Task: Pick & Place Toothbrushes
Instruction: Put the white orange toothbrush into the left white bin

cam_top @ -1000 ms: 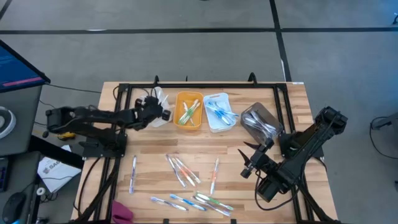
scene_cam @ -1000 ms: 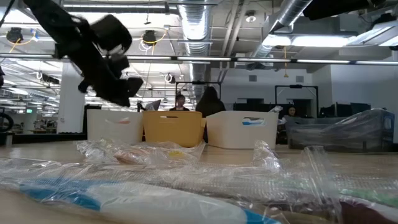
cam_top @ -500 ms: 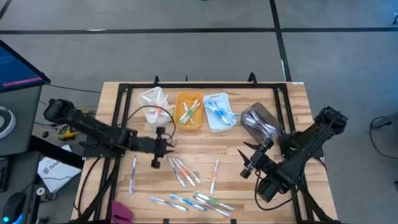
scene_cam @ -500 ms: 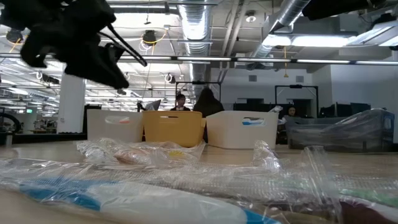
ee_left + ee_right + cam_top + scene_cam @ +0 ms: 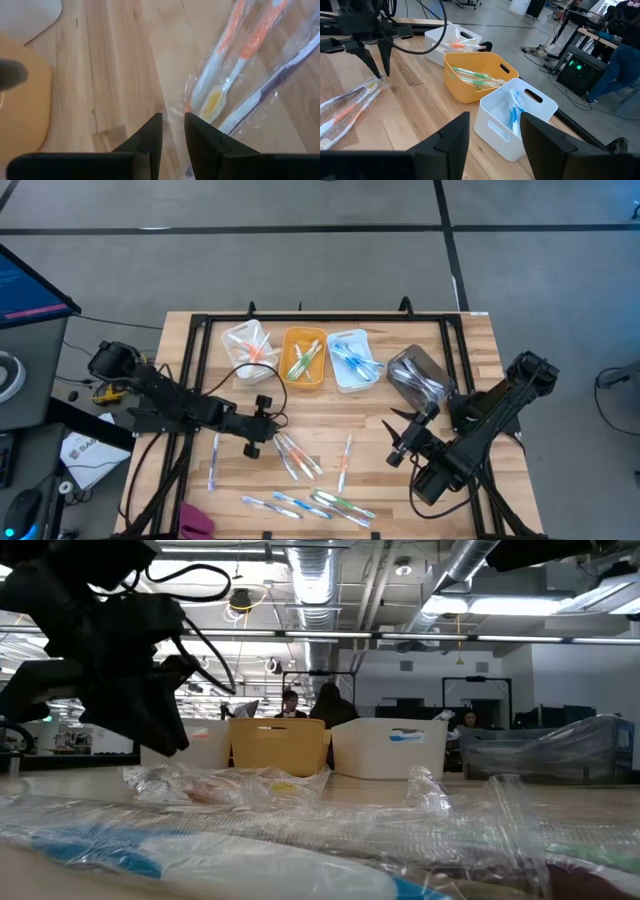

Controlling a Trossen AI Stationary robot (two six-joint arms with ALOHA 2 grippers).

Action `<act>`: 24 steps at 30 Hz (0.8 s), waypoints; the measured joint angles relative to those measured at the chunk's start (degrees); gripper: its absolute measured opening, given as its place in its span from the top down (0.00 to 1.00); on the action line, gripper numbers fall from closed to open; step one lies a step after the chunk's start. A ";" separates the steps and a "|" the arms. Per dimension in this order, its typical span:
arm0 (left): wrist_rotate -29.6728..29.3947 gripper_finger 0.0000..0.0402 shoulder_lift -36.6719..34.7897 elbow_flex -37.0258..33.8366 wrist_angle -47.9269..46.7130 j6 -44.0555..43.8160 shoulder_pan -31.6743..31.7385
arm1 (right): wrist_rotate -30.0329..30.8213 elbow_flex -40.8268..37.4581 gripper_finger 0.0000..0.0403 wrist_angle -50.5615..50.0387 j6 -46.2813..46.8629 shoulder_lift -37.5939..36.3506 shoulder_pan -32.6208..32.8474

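Note:
Several wrapped toothbrushes lie flat on the wooden table: a cluster (image 5: 290, 452), one (image 5: 213, 460), one (image 5: 345, 463) and more near the front edge (image 5: 330, 504). My left gripper (image 5: 265, 432) hangs just left of the cluster, fingers pointing down and slightly open. In the left wrist view its tips (image 5: 172, 120) stand by the corner of a clear wrapper holding orange-handled brushes (image 5: 235, 75); I cannot tell whether they touch it. The right wrist view shows this gripper (image 5: 376, 67) above those brushes (image 5: 350, 102). My right gripper (image 5: 398, 445) waits open over the table's right side.
Three bins stand in a row at the far side: a white one (image 5: 248, 340) with an orange brush, a yellow one (image 5: 303, 358) with green brushes, a white one (image 5: 352, 360) with blue brushes. A clear box of toothbrushes stands to their right. A black frame borders the table.
My left gripper has left the left white bin and swung toward the near edge and a little right, coming down beside the cluster of loose toothbrushes. The bin it covered now shows an orange brush inside. The right arm has kept still.

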 joint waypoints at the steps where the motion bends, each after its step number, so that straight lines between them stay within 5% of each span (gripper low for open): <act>1: -0.01 0.81 -0.02 -0.01 0.38 -0.02 0.00 | 0.00 0.02 0.58 0.00 0.00 -0.01 0.00; 6: 0.00 0.79 -0.04 0.00 1.80 -1.43 -0.09 | 0.00 0.01 0.59 0.01 0.02 -0.01 0.00; 13: 0.01 0.75 -0.41 0.00 2.23 -14.17 1.84 | 0.00 0.00 0.58 0.01 0.02 0.00 0.00; 24: 0.02 0.74 -0.39 0.00 3.28 -8.07 2.21 | 0.00 0.00 0.58 0.00 0.00 -0.02 0.00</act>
